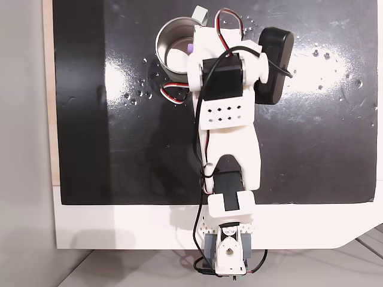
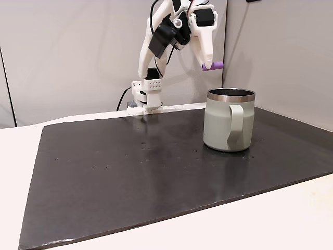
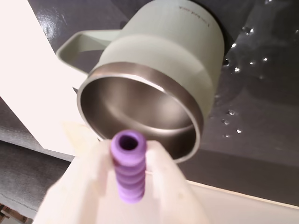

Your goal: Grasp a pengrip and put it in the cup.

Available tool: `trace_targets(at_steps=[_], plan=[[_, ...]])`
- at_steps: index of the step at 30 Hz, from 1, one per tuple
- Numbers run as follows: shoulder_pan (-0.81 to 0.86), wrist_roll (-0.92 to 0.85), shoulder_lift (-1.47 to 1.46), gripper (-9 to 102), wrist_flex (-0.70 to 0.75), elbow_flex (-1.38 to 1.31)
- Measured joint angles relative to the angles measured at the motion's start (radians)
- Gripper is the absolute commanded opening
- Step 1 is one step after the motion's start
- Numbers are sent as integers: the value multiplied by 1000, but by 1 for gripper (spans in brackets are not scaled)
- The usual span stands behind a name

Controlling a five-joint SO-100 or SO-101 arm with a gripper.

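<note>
The light-purple ribbed pengrip is pinched between my pale fingers, so my gripper is shut on it. In a fixed view the pengrip hangs in the gripper above the far rim of the grey-green steel cup, with clear air between them. Seen from above, a bit of the pengrip peeks out beside the arm, over the cup's right inner edge. In the wrist view the cup lies just beyond the pengrip with its shiny inside open and its handle at the left.
The cup stands on a black mat on a white table. Small droplets and glare spots dot the mat. The arm's base is at the mat's far edge, near a grey wall.
</note>
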Motion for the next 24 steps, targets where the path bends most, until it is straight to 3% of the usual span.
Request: trace_targets(at_steps=[13,19,24], plan=[[-75,0,-195,0,-25,-190],[-87,0,-227,25,-25,-201],[-89,0,-227,31,-25,-202]])
